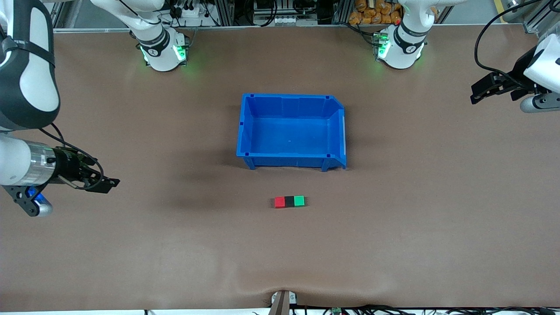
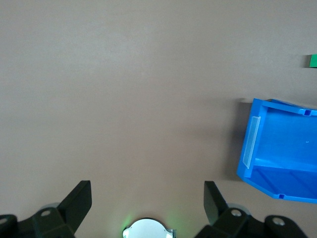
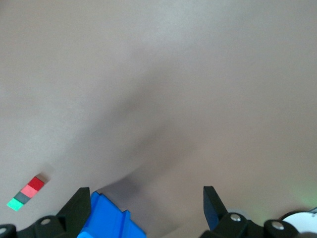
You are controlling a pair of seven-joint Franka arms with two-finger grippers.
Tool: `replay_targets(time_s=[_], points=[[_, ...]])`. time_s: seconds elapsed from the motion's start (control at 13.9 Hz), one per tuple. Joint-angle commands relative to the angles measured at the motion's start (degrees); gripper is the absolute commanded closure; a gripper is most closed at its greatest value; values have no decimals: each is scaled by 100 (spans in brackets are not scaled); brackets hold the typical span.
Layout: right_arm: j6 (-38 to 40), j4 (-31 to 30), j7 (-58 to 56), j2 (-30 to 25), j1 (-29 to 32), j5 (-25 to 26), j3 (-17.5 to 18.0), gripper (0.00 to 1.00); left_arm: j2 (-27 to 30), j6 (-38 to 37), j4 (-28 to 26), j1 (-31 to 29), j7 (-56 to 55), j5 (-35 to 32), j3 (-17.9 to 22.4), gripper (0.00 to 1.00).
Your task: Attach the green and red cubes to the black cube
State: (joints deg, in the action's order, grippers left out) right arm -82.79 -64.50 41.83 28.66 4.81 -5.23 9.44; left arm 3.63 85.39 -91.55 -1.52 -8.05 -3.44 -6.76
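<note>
Left arm drawn back at its end of the table, waiting, left gripper (image 1: 474, 94) raised with fingers spread wide, empty, right arm still moving, right gripper (image 1: 109, 183) raised, fingers apart, empty

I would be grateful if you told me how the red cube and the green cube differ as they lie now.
The red cube is red, the green cube green. The red cube sits against the black cube on the side toward the right arm's end of the table; the green cube sits against it toward the left arm's end. They look equal in size, lie in one row on the table, nearer the front camera than the blue bin, and neither is held.
</note>
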Motion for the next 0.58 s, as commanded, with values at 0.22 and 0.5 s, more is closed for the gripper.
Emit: replay_targets(time_s=[0.22, 0.5], points=[[87, -265, -797, -318, -15, 128, -178, 0, 85, -14, -30, -24, 49, 45, -19, 0], [183, -264, -1386, -563, -32, 250, -284, 0, 85, -14, -21, -33, 49, 45, -19, 0]])
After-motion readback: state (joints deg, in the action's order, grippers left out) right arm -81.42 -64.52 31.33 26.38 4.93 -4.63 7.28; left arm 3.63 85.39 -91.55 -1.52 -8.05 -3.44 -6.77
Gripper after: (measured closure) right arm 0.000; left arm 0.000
